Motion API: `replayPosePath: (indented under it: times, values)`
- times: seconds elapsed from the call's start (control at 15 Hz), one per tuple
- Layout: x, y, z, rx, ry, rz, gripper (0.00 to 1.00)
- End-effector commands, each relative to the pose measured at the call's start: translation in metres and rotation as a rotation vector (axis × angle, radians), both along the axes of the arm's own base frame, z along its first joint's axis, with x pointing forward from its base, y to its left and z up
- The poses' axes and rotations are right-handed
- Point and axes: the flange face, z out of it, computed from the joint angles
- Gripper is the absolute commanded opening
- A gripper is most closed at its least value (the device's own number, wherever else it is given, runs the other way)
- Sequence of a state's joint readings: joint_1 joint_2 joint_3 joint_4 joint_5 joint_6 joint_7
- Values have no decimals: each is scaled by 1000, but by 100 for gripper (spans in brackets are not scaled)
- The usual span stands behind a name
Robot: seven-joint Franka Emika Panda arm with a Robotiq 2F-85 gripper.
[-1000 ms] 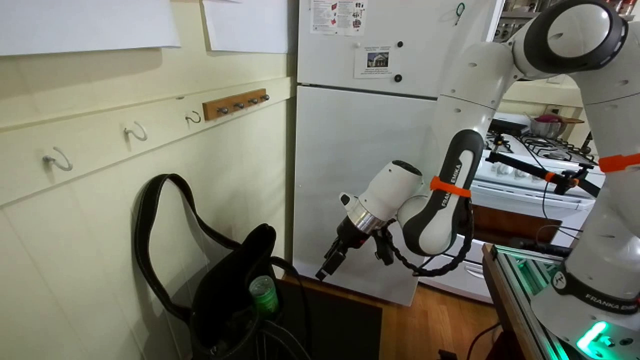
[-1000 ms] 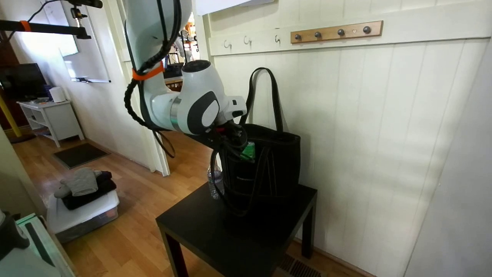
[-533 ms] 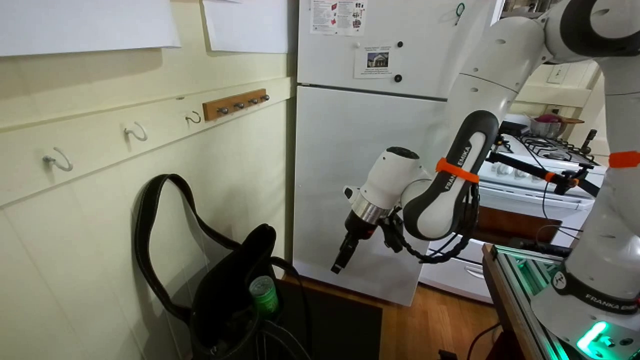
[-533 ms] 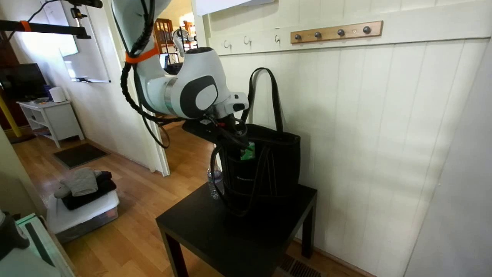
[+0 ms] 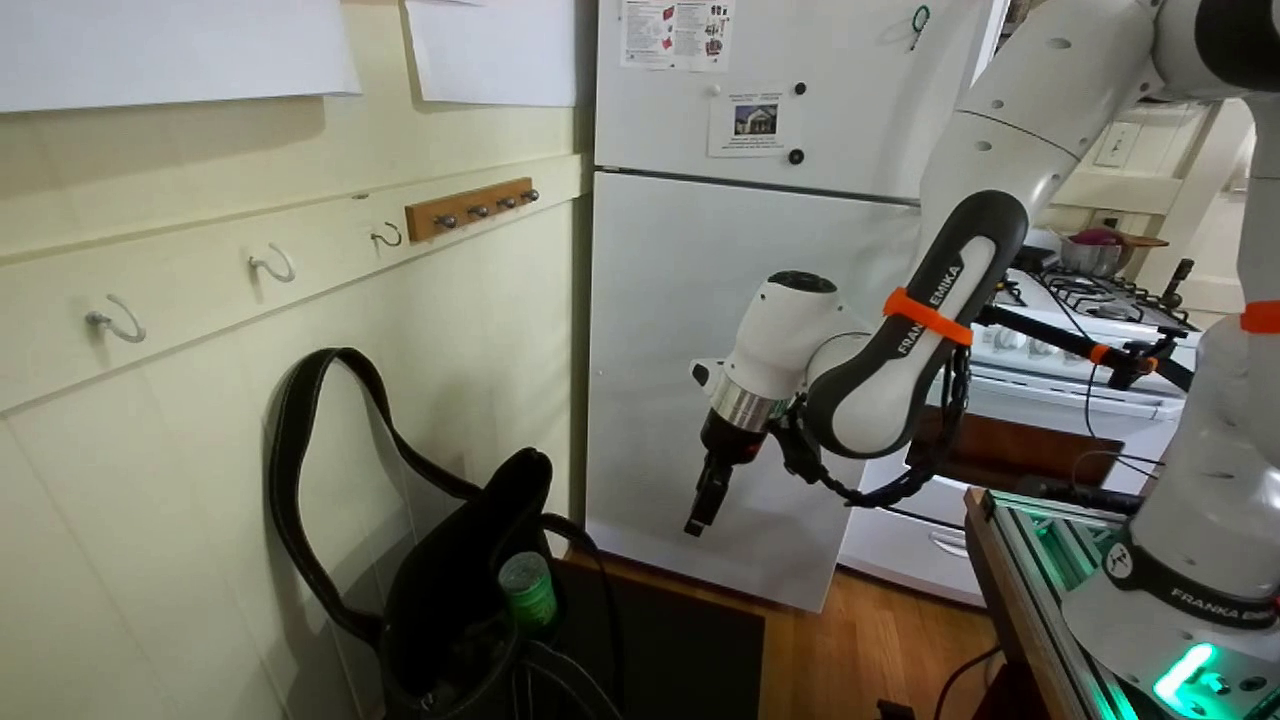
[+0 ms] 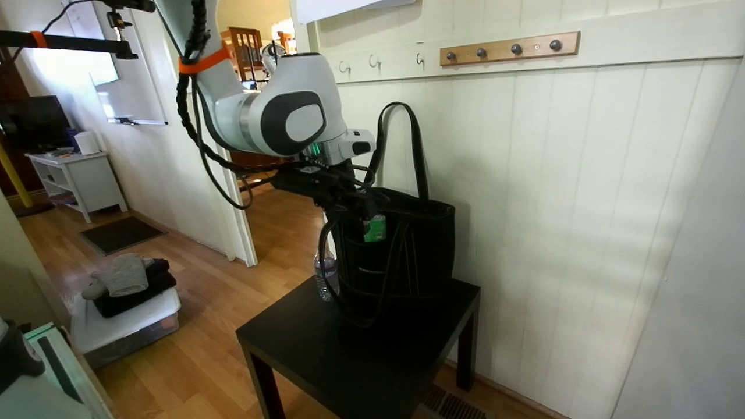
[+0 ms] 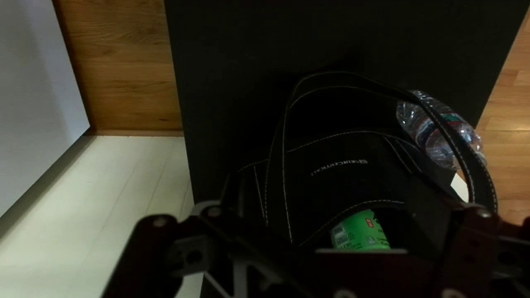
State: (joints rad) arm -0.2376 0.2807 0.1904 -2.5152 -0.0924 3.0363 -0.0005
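Observation:
My gripper (image 5: 699,520) is in the air beside a black tote bag (image 6: 422,250), apart from it and holding nothing. In the wrist view its fingers (image 7: 343,211) are spread wide, one at each side. A green can (image 5: 530,592) with a printed label stands in a front pocket of the bag. Its upper part shows in both exterior views, and in the wrist view (image 7: 362,231) it appears between the fingers, partly hidden by the gripper body. The bag stands upright, with one handle raised against the wall and one hanging down in front. The bag's inside is dark.
The bag stands on a black table (image 6: 349,361). A clear plastic bottle (image 6: 327,273) stands beside the bag. Hooks (image 5: 270,264) and a wooden peg rail (image 6: 510,49) are on the wall. A white fridge (image 5: 720,400) and a stove (image 5: 1060,370) are nearby.
The gripper has moved away from the bag, rightward and slightly up in an exterior view, and now points more steeply down. The arm has drawn back. The bag and can have not moved.

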Motion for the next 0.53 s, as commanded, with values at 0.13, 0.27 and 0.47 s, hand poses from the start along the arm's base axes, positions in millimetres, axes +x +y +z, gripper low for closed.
replayPosePath:
  times: [0.13, 0.27, 0.47]
  values:
    - [-1, -2, 5, -20, 7, 12, 100]
    - [-1, -3, 6, -23, 6, 15, 100]
    - [-2, -2, 6, -24, 7, 17, 100]
